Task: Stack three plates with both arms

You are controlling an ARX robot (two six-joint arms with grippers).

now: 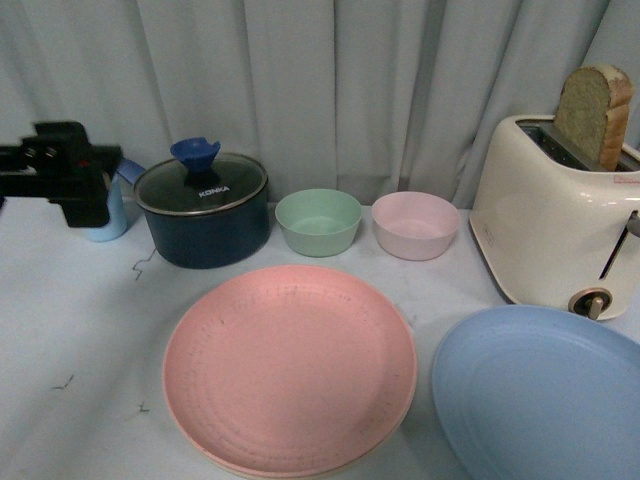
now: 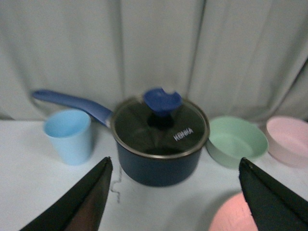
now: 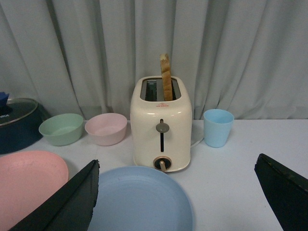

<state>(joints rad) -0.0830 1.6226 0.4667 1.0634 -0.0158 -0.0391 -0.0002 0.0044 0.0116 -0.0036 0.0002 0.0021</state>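
The pink plate [image 1: 290, 368] lies in the middle of the worktop [image 1: 80, 330], close to the front edge. Under its near edge we see a thin pale rim [image 1: 345, 468]. We think this is the cream plate, so the pink plate is probably already stacked on it, but so little of it shows that we cannot be sure. The blue plate [image 1: 540, 395] lies alone on the worktop, just beside the pink one on the right side and not touching it. So we judge the task about half done: the blue plate is not yet on the stack.

All the plates that we see are large, round and matte, with faint rings on the surface, and they lie flat.

The right end effector [image 3: 177, 161] is held back from the blue plate [image 3: 139, 202]. Its fingers [image 3: 62, 207] are spread wide and have hold of nothing. The left end effector [image 2: 174, 162] is also wide open and empty. The left arm [image 1: 60, 165] is at the far left, well apart from the plates.

Behind the plates stand a dark blue pot [image 1: 205, 215] with a glass lid, a green bowl [image 1: 318, 222] and a pink bowl [image 1: 415, 225]. A cream toaster [image 1: 550, 225] with a slice of bread [image 1: 595, 110] stands at the right.
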